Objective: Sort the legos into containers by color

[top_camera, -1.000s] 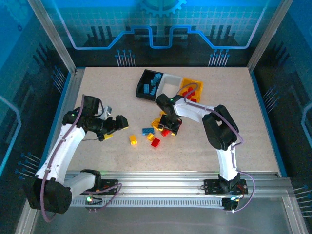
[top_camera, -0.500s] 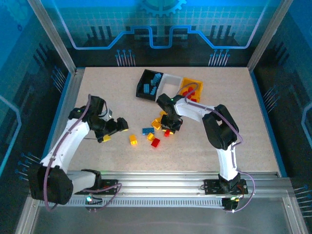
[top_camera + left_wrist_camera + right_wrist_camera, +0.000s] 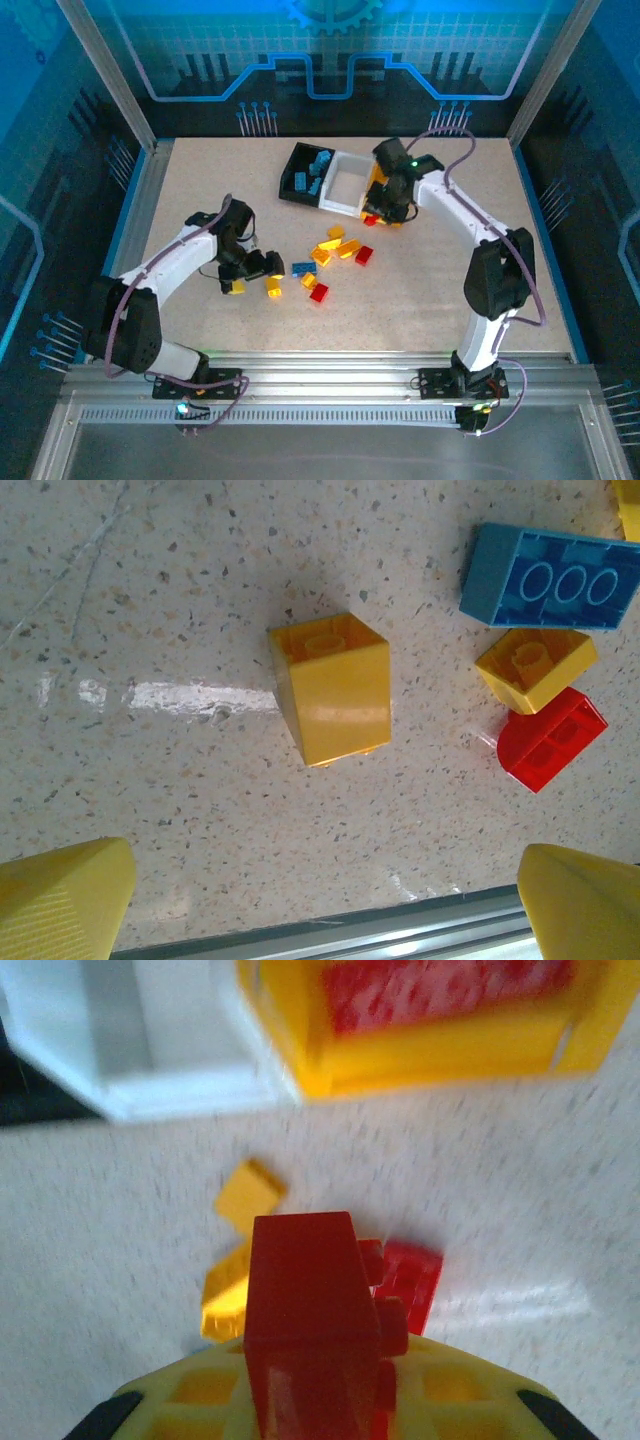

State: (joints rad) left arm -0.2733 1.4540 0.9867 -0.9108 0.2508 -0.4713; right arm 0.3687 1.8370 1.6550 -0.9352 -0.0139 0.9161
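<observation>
Right wrist: glossy, studded red lego [image 3: 305, 1320]

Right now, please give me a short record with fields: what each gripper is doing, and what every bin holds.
left gripper: open, over a loose yellow plastic brick on the table
right gripper: shut on a red plastic brick, beside the yellow-orange plastic bin
black plastic bin: blue bricks
white plastic bin: no brick visible
yellow-orange plastic bin: red bricks
left to sort: several loose bricks, yellow, red, blue
</observation>
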